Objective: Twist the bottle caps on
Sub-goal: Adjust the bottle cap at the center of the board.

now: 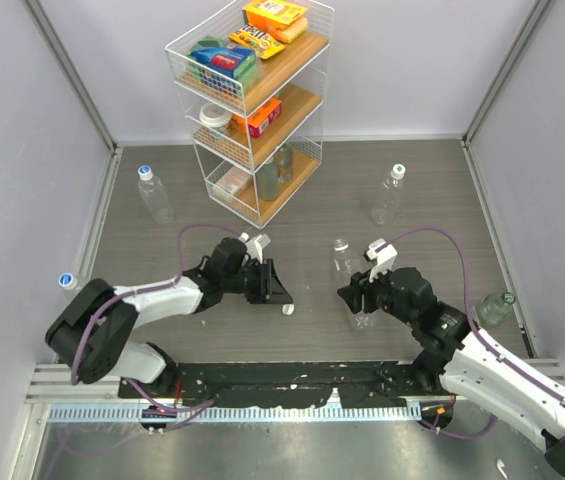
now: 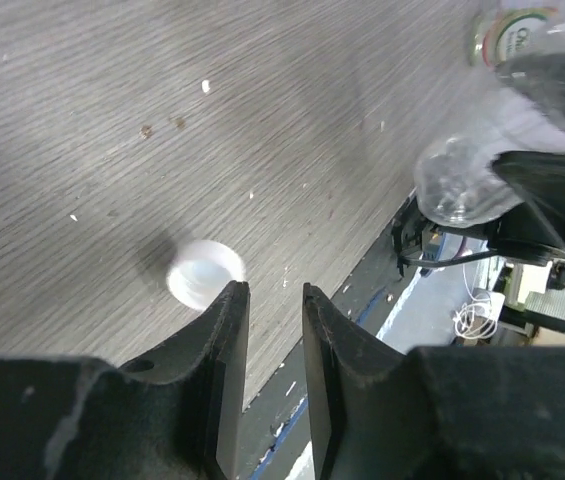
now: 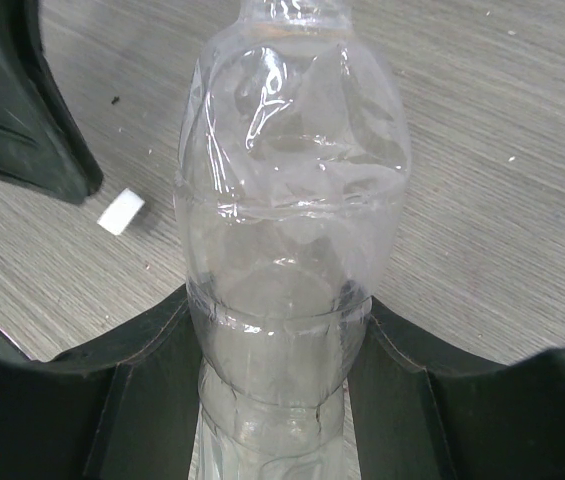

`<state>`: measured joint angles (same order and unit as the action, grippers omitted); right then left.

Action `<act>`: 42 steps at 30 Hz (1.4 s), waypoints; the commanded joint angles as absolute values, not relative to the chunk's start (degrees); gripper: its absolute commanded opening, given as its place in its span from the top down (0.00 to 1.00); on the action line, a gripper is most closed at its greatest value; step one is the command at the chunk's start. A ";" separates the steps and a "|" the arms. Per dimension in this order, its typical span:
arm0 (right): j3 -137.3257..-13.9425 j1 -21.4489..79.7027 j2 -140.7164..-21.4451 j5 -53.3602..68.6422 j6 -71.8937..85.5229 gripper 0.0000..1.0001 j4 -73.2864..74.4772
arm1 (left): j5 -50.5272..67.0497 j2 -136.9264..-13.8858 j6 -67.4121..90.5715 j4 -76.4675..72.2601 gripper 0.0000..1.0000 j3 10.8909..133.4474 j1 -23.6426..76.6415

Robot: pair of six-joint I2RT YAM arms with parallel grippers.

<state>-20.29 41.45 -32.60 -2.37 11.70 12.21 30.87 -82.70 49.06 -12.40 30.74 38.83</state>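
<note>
Left fingers point(image 2: 224, 380) slightly parted; right fingers point(image 3: 132, 400) clamped (wider).

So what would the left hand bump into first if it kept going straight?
Probably the bare table, close beside the white cap. The left hand tilts downward and the cap sits slightly off its line, though depth is hard to judge.

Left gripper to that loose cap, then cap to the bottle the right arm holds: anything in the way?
Nothing visible. The cap lies on bare table just off the tips of the left gripper, offset to one side. Only bare table shows between it and the bottle clamped in the right gripper.
</note>
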 commanded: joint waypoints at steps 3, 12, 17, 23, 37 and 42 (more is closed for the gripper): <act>-23.38 41.57 -33.23 -1.49 10.63 0.74 10.55 | 22.87 -74.62 45.44 -4.41 0.67 29.71 39.02; -23.29 41.57 -33.05 -1.41 10.90 0.74 10.63 | 22.06 -77.78 45.79 -6.41 0.64 28.21 39.20; -23.38 41.57 -33.22 -1.41 10.90 0.74 10.63 | 20.84 -82.43 46.41 -7.82 0.65 30.49 41.13; -23.29 41.57 -33.31 -1.41 10.90 0.74 10.63 | 18.90 -86.04 46.32 -6.24 0.66 33.84 43.24; -23.20 41.57 -32.87 -2.29 10.99 0.74 10.72 | 14.06 -87.10 46.93 1.93 0.70 37.09 44.47; -23.20 41.57 -32.78 -2.46 10.99 0.74 10.81 | 12.92 -87.36 46.58 3.69 0.72 36.92 44.56</act>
